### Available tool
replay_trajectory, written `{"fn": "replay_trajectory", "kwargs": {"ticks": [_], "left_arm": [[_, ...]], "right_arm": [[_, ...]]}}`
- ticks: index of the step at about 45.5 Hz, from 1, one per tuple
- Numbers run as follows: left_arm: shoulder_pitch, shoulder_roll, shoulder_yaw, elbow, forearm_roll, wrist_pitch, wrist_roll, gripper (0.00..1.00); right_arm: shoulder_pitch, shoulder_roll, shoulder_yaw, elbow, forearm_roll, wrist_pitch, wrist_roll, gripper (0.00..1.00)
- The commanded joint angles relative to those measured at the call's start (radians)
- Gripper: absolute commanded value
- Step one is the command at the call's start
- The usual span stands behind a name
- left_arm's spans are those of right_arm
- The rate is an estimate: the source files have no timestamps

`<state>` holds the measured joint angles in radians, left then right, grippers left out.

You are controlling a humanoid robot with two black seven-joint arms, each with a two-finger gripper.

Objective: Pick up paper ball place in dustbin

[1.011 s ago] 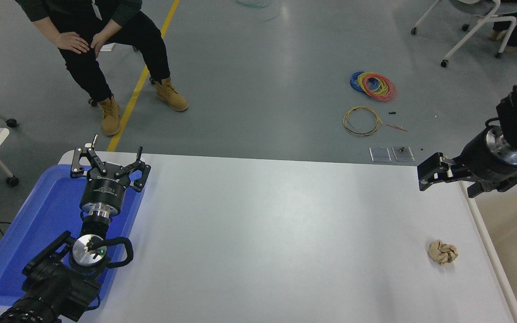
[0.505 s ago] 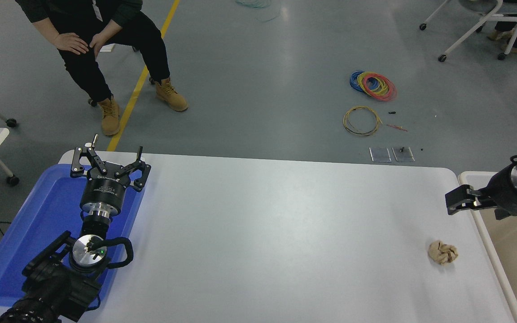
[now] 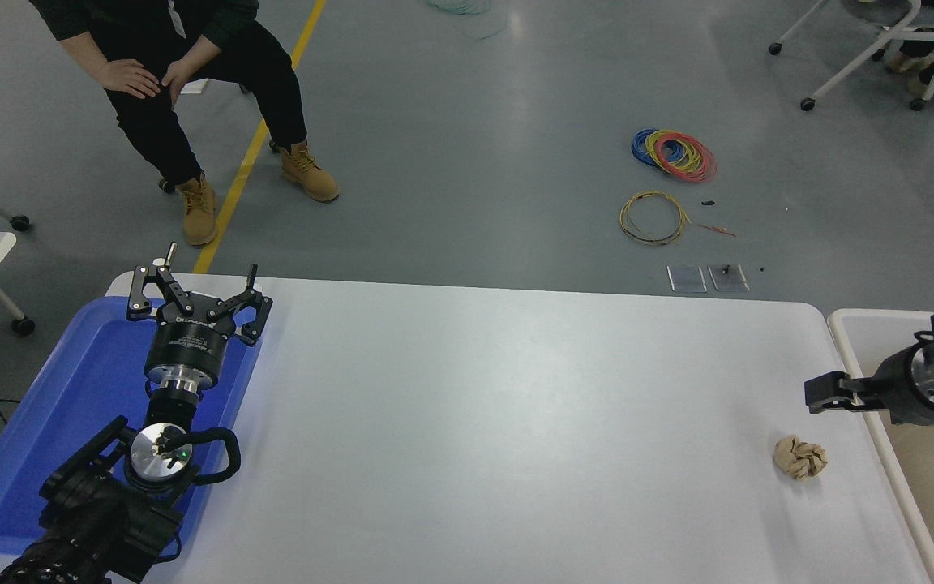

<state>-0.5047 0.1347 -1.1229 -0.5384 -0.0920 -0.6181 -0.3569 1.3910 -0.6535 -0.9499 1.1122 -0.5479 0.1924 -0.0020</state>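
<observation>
The paper ball (image 3: 799, 457), a small crumpled tan wad, lies on the white table (image 3: 475, 422) near its right edge. The dustbin (image 3: 880, 442) stands right of the table, with a white rounded rim and a cream inside; only its left part shows. My right gripper (image 3: 820, 393) comes in from the right edge over the dustbin's rim and points mostly down. It hangs a little beyond and above the ball, apart from it. My left gripper (image 3: 199, 296) is parked open and empty over the blue tray at the lower left.
A shallow blue tray (image 3: 53, 405) sits at the table's left end under the left arm. A person (image 3: 183, 73) sits beyond the table's far left. Wire coils (image 3: 674, 154) lie on the floor behind the table.
My right arm has come down and drawn back to the right, from above the table's far right corner to just over the dustbin's rim near the ball. The ball and left arm have not moved.
</observation>
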Motion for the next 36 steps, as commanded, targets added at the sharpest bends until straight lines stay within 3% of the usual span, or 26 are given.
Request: {"fn": "replay_trajectory", "kwargs": {"ticks": [1, 36], "left_arm": [[0.0, -0.001, 0.0, 0.0, 0.0, 0.0, 0.001, 1.0], [0.0, 0.0, 0.0, 0.0, 0.0, 0.0, 0.001, 1.0]], "right_arm": [[-0.104, 0.032, 0.072, -0.032, -0.003, -0.056, 0.0, 1.0], [-0.293, 0.132, 0.114, -0.261, -0.003, -0.077, 0.005, 1.0]]}}
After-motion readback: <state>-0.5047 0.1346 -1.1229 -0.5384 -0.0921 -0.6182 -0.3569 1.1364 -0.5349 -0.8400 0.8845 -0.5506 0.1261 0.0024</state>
